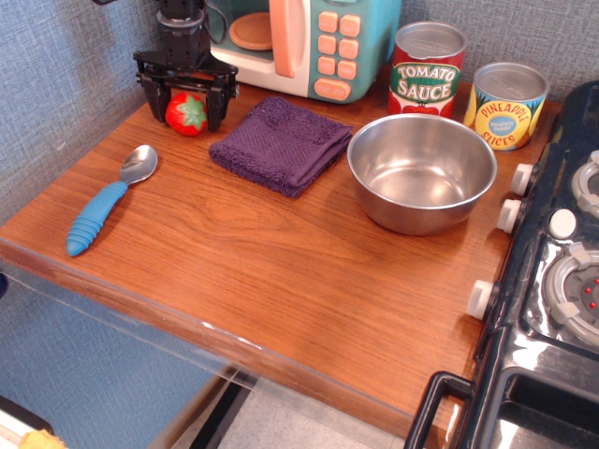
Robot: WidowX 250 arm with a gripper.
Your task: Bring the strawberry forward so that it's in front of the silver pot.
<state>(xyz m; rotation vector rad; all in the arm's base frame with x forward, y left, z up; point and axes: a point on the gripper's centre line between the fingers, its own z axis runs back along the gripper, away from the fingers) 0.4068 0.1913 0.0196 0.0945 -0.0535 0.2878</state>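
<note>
Surface: wooden countertop (281, 271) with a grey-blue textured wall (56, 84) behind it, all seen from one overhead-ish camera.
Gripper: black two-finger gripper (185, 105) up at about 10 o'clock on the counter, pointing straight down, fingers spread fairly wide with the tips low, at or just above the wood.
Strawberry: little red strawberry (187, 113) with its green cap sits right between the two fingers. Can't tell if either finger is actually touching it, and it doesn't look squeezed.
Silver pot: shiny silver pot (422, 172) over at roughly 2 o'clock, empty, well apart from the strawberry.
Cloth: folded purple cloth (281, 143) lies between the strawberry and the pot, just beside the gripper's finger on that side.
Spoon: blue-handled spoon (103, 204) at 9 o'clock, metal bowl end pointing up toward the gripper, near it but not touching.
Microwave: teal toy microwave (299, 42) with peach buttons at 12 o'clock, right behind the gripper.
Cans: tomato sauce can (427, 70) and pineapple slices can (505, 105) stand side by side behind the pot, around 1 o'clock.
Stove: black toy stove (552, 281) runs down the 3 o'clock edge, white knobs facing the counter, just beside the pot.
</note>
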